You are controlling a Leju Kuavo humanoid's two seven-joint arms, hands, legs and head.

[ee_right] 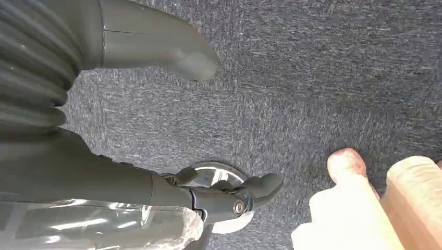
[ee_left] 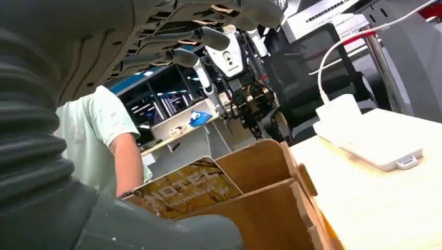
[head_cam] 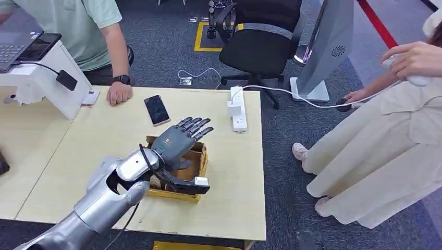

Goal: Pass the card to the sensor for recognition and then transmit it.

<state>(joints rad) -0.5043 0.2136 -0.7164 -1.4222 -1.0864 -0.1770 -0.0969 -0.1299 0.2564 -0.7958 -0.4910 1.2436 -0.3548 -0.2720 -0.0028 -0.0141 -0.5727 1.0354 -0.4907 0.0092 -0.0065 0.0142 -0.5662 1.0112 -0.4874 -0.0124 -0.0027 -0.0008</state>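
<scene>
A wooden box (head_cam: 202,159) sits on the pale table (head_cam: 94,156), near its front. My left hand (head_cam: 177,139) hovers over the box with its fingers stretched out and apart, holding nothing, and its thumb (head_cam: 194,183) hangs over the middle of the box. In the left wrist view a gold-patterned card (ee_left: 185,187) stands tilted in the box (ee_left: 260,208), between my thumb and fingers and touching neither. A white stand (head_cam: 44,78) with a small black unit (head_cam: 66,79) is at the table's far left. My right hand (ee_right: 156,47) hangs over grey carpet with nothing in it.
A phone (head_cam: 156,109) and a white power strip (head_cam: 237,109) lie on the far side of the table. A person in a green shirt rests a hand (head_cam: 119,94) on the far edge. Another person in beige (head_cam: 385,146) stands right of the table, near a black chair (head_cam: 260,47).
</scene>
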